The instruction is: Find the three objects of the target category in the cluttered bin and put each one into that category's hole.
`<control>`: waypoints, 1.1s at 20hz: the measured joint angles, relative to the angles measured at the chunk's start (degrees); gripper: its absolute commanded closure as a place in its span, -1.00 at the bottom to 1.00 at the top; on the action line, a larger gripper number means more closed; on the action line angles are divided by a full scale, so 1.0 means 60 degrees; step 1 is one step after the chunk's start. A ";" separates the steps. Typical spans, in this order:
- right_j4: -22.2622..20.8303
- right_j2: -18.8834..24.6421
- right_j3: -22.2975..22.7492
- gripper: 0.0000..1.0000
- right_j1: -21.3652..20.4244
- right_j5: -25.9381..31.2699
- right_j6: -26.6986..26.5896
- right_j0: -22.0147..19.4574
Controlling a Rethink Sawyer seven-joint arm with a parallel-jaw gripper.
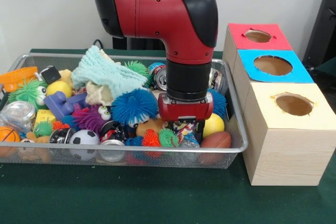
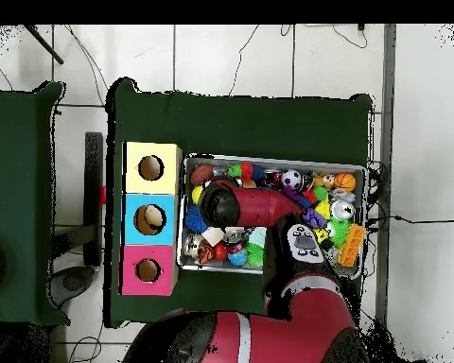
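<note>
The red and black arm (image 1: 181, 30) comes straight down into the wire mesh bin (image 1: 157, 156), and its gripper (image 1: 185, 129) is sunk among the toys near the bin's right end; the fingers can only partly be made out. Just beside it lie a yellow ball (image 1: 214, 124) and a brown football (image 1: 216, 141). A blue spiky ball (image 1: 134, 106) sits to the left of the wrist, with a pale green cloth (image 1: 107, 72) heaped behind it. A small soccer ball (image 1: 84, 138) rests against the front wall. Right of the bin stand three wooden boxes, each with a round hole on top: red (image 1: 257, 36), blue (image 1: 272, 65), yellow (image 1: 293, 104).
</note>
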 measured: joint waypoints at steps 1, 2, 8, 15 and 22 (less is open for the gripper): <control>-0.0002 0.0010 -0.0093 1.00 0.0048 0.0120 0.0000 0.0000; -0.0002 0.0010 -0.0105 1.00 0.0048 0.0149 0.0000 0.0002; -0.0004 -0.0003 -0.0177 1.00 0.0051 0.0303 0.0000 0.0030; 0.0002 -0.0136 -0.0213 -1.00 0.0055 0.0299 0.0000 0.0196; 0.0043 -0.0270 -0.0225 -1.00 0.0040 0.0295 0.0000 0.0325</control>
